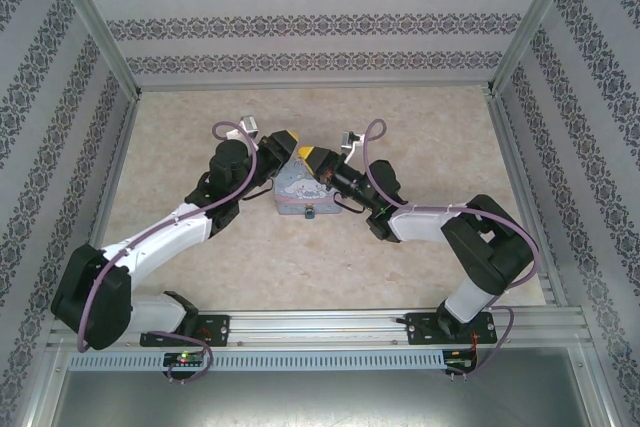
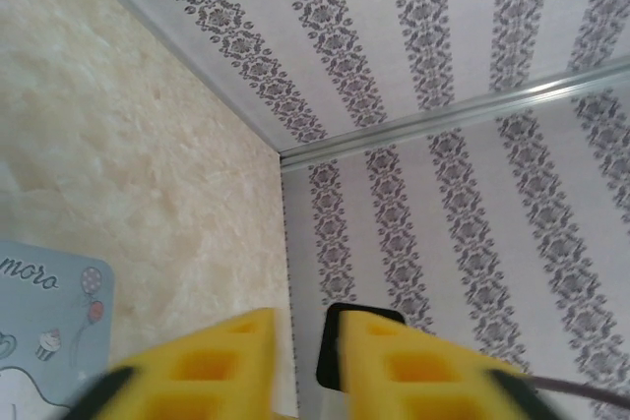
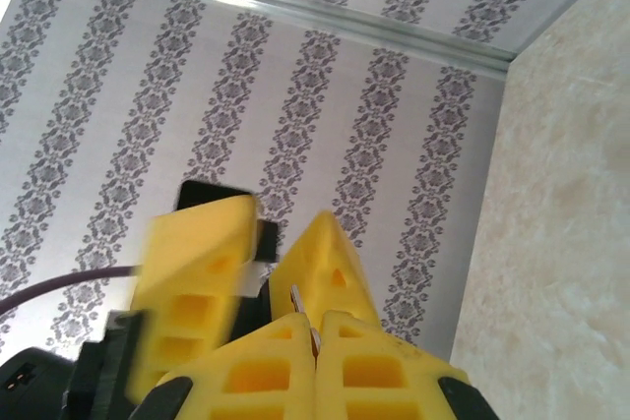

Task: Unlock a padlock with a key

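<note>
The key points straight at the left gripper.
The right gripper is clamped on it; the left jaws stand apart, just opposite.

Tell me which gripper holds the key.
The right gripper: a thin metal key sticks out between its shut fingers. The left gripper has its fingers apart.

Damask-striped walls enclose a beige marbled tabletop.

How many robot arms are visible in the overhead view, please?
2. The left arm reaches in from the lower left and the right arm from the lower right; both end over the pastel tin box in the middle. None seems hidden.
</note>
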